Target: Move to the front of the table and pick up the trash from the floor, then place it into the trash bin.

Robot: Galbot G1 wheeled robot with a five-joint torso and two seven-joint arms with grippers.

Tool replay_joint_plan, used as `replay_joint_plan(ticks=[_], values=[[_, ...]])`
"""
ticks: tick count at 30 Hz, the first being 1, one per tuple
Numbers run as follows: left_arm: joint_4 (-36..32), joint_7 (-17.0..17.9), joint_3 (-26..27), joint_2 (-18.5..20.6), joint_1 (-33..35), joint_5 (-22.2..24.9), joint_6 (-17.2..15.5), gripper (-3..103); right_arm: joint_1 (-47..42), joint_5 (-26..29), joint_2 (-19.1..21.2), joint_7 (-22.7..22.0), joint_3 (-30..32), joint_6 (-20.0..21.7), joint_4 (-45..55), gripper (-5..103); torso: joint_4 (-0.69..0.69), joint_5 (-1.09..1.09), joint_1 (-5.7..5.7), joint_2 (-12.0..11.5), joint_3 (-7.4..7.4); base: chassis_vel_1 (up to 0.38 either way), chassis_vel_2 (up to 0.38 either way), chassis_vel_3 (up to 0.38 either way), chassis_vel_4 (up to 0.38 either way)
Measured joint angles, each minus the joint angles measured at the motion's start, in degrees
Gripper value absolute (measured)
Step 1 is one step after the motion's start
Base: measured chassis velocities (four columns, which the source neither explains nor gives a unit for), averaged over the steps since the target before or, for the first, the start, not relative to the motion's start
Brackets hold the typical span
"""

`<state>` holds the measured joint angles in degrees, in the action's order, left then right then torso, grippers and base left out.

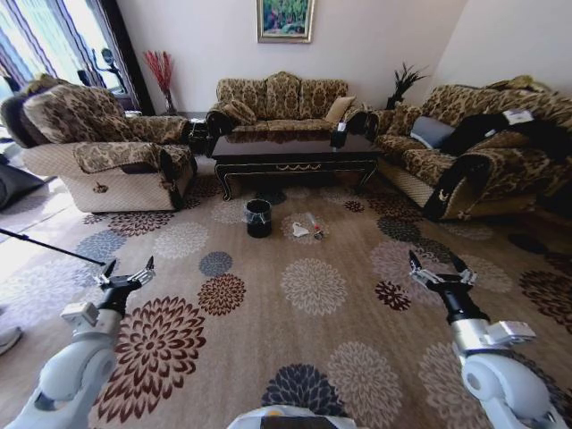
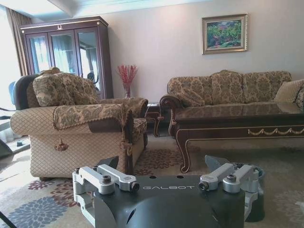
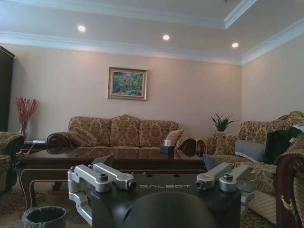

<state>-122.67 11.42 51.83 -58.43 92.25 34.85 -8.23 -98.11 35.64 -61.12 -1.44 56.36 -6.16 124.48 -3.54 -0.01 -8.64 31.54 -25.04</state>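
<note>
Flowered carpet [image 1: 313,295] bears trash bin [image 1: 258,217], apparently paper trash [image 1: 307,229], table [image 1: 295,154]

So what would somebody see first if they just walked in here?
Probably the long dark table in the middle, ringed by patterned sofas, on a big flowery carpet. In front of the table stands the small black trash bin, with the trash on the floor beside it. Nearer, the left gripper and right gripper hang over the carpet, jaws open.

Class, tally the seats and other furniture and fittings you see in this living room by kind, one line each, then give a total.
Sofas: 2
Armchair: 1
Coffee table: 1
Trash bin: 1
Framed painting: 1
Glass-door cabinet: 1
Side table: 1
Total: 8
</note>
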Motion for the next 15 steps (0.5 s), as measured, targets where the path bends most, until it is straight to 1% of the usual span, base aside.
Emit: replay_joint_plan(ticks=[15], values=[[-0.61, 0.35, 0.32, 0.14, 0.29, 0.31, 0.11, 100, -1.31, -0.45, -0.76, 0.48, 0.40, -0.87, 0.90, 100, 0.00, 0.00, 1.40, -3.56, 2.16, 0.000, 0.000, 0.000, 0.000]])
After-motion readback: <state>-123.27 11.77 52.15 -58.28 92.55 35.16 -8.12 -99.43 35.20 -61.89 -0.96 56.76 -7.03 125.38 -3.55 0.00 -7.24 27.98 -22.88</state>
